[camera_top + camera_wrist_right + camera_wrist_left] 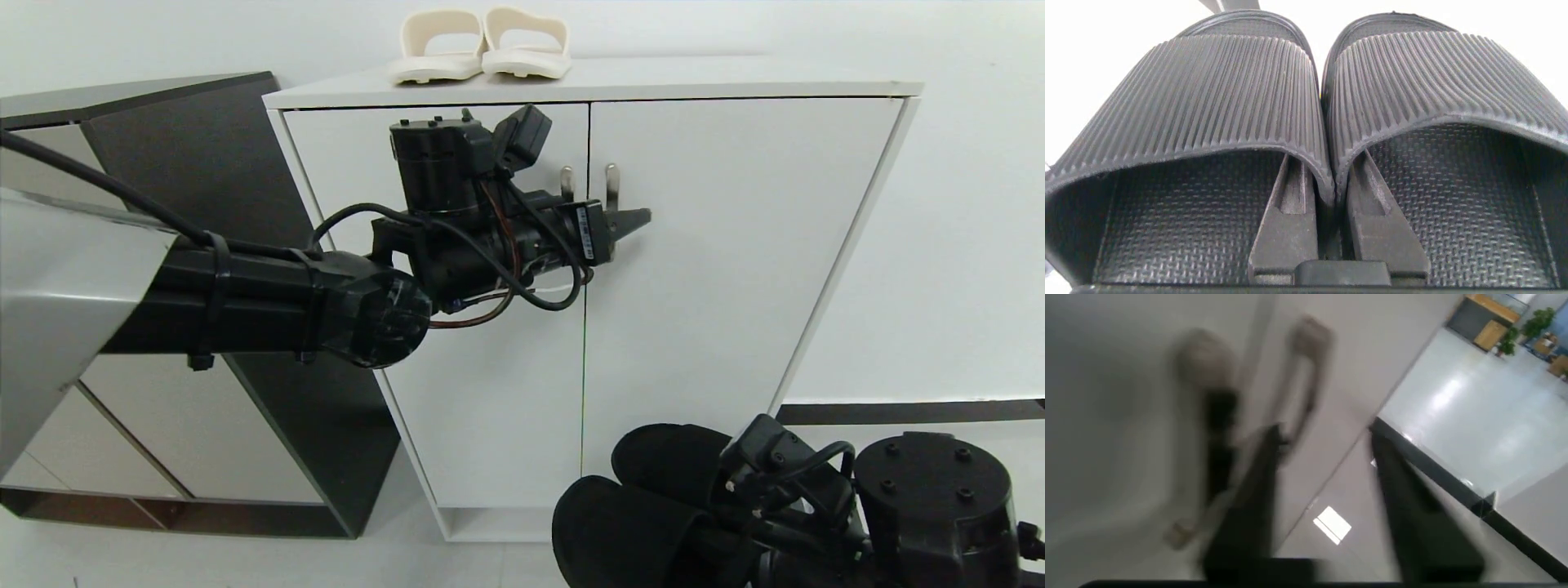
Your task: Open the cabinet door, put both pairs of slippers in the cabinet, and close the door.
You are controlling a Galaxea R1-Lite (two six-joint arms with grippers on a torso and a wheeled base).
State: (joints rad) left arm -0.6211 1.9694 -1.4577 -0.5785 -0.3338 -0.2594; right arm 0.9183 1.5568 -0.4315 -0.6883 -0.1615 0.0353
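The head view is showing the white cabinet [849,245] with its left door [457,392] and right door [718,310] both lying shut. The cream slippers [482,47] are sitting side by side toward the left edge of the cabinet top. The left arm is stretching level across the left door, with the left gripper [635,220] pointing toward the right door, its tips just beside the two handles [611,184]. The left wrist view is adding what the head view hides: the fingers [1249,514] are standing apart, the jaws wide. Whether they are touching a handle, I cannot tell.

The right wrist view is showing the right gripper [1331,224] pinching the black slippers [1437,106] together, one finger tucked under each strap. In the head view the pair is hanging low before the right door's bottom edge.
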